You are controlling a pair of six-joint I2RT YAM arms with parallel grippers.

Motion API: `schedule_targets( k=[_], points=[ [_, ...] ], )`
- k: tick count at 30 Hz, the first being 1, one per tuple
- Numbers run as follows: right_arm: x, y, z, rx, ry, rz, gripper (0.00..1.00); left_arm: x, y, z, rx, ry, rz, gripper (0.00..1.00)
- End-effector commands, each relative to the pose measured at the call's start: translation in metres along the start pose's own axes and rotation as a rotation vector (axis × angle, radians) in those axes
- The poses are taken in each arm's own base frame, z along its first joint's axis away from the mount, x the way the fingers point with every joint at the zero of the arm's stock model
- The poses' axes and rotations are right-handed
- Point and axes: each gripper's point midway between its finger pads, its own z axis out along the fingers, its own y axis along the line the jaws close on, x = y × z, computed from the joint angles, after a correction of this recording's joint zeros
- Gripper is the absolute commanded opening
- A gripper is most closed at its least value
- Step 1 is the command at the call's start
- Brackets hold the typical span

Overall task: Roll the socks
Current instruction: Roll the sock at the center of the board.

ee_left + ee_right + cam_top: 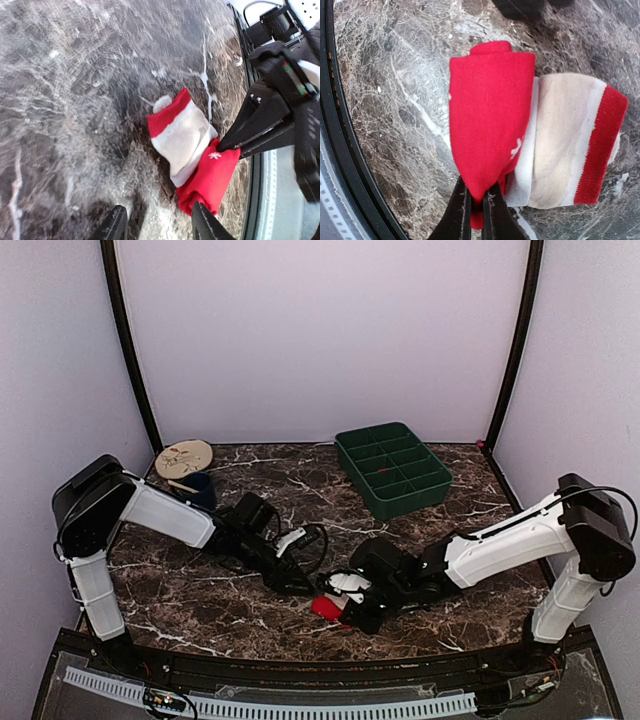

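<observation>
The socks lie near the table's front edge as a red rolled bundle with a snowflake mark. A cream and white cuff with a red band spreads flat beside it. My right gripper is shut on the narrow end of the red bundle; in the left wrist view its black fingers pinch the fabric. My left gripper is open just short of the socks, one fingertip at the bundle's near end and bare table between the jaws. From above, the red shows between both grippers.
A green compartment tray stands at the back right. A round wooden disc and a dark blue cup sit at the back left. The black front rail runs close to the socks.
</observation>
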Motion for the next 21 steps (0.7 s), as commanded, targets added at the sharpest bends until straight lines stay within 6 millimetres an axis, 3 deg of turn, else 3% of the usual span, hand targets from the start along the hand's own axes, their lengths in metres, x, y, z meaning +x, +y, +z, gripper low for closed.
schedule_targets(
  k=[1,6,13,21],
  points=[
    [0.001,0.003,-0.004,-0.091,-0.015,0.097,0.0,-0.033,-0.004,-0.023,-0.098,-0.188,0.129,0.48],
    [0.001,0.001,-0.008,-0.166,-0.026,0.169,0.0,-0.038,-0.023,-0.031,-0.106,-0.248,0.28,0.52],
    [0.007,0.0,-0.008,-0.302,-0.009,0.273,0.0,-0.021,-0.045,-0.006,-0.123,-0.13,0.507,0.52],
    [0.011,0.001,-0.01,-0.415,-0.007,0.355,0.0,-0.014,-0.048,0.008,-0.144,-0.071,0.626,0.54]
  ],
)
